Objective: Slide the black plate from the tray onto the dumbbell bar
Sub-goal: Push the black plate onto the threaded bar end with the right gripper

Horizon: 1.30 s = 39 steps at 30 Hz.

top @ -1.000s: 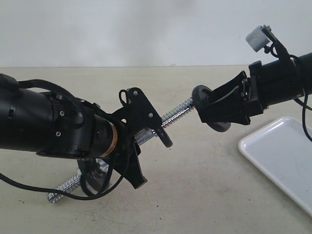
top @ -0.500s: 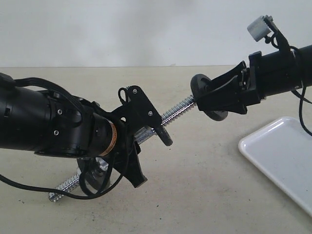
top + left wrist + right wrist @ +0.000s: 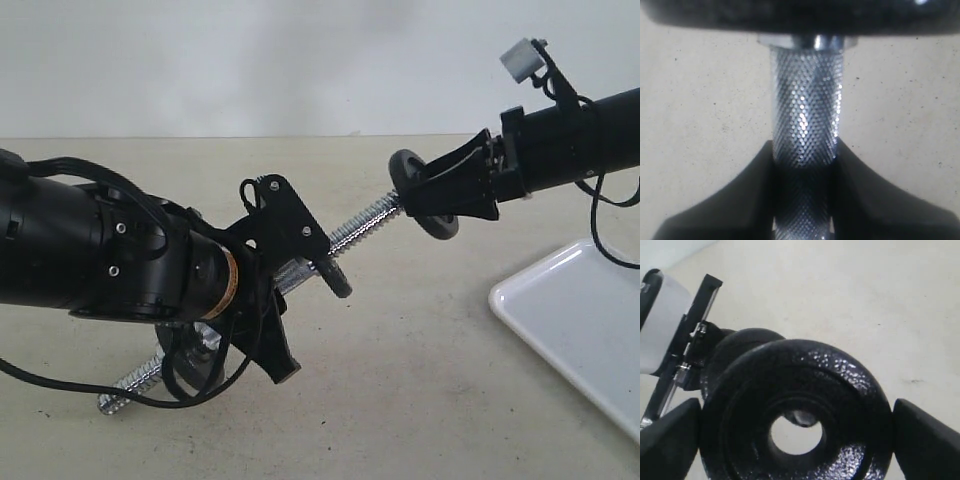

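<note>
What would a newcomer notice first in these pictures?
The right gripper holds the black plate by its rim at the threaded tip of the dumbbell bar, right of centre. The left gripper clamps the tilted bar's knurled grip; the white tray lies at the right edge.

The dumbbell bar [image 3: 362, 226] slants across the table [image 3: 420, 390], its low end down at the left and its other end raised to the right. The left gripper [image 3: 300, 275] clamps around the bar's middle, one finger on either side. At the bar's raised tip sits the black plate [image 3: 407, 167], on edge, pinched between the fingers of the right gripper [image 3: 432, 196]; the tip lines up with the plate's centre hole. The tray [image 3: 570, 310] lies on the table right of the bar, below its raised end and well apart.
</note>
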Each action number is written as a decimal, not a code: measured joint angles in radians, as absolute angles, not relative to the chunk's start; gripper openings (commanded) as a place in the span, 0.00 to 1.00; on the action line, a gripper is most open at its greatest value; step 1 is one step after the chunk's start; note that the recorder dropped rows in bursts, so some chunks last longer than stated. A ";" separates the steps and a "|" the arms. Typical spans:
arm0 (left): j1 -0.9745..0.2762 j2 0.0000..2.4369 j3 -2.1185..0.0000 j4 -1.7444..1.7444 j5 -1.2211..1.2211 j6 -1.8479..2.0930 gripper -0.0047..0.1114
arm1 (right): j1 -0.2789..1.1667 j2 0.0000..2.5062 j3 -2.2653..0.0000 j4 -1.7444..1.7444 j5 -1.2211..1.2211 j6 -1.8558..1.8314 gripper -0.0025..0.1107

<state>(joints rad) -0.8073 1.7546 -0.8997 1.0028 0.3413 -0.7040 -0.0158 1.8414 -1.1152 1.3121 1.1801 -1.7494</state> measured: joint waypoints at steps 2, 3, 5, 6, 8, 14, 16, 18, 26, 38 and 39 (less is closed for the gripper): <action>-0.807 1.755 -0.900 1.003 0.341 -0.704 0.08 | -0.043 1.853 -1.129 1.316 1.178 -1.744 0.02; -0.807 1.755 -0.900 1.003 0.341 -0.704 0.08 | -0.057 1.855 -1.136 1.319 1.178 -1.742 0.02; -0.807 1.755 -0.900 1.003 0.341 -0.704 0.08 | -0.076 1.855 -1.144 1.321 1.173 -1.742 0.02; -0.807 1.755 -0.900 1.005 0.341 -0.704 0.08 | -0.079 1.855 -1.145 1.328 1.173 -1.742 0.02; -0.807 1.755 -0.900 1.005 0.341 -0.704 0.08 | -0.081 1.855 -1.145 1.332 1.172 -1.742 0.02; -0.807 1.755 -0.900 1.020 0.341 -0.704 0.08 | -0.081 1.859 -1.145 1.334 1.178 -1.716 0.02; -0.807 1.755 -0.900 1.027 0.337 -0.704 0.08 | -0.079 1.859 -1.145 1.334 1.178 -1.700 0.02; -0.807 1.755 -0.900 1.036 0.335 -0.704 0.08 | -0.066 1.859 -1.145 1.334 1.176 -1.689 0.02; -0.807 1.755 -0.900 1.049 0.332 -0.704 0.08 | -0.027 1.859 -1.145 1.328 1.179 -1.662 0.02; -0.807 1.755 -0.900 1.064 0.342 -0.704 0.08 | -0.009 1.859 -1.147 1.311 1.173 -1.613 0.02; -0.807 1.755 -0.900 1.064 0.342 -0.704 0.08 | -0.009 1.859 -1.147 1.309 1.173 -1.613 0.02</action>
<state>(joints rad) -0.8073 1.7546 -0.8997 1.0639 0.3421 -0.7039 -0.0094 1.8585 -1.1469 1.3090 1.1730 -1.6128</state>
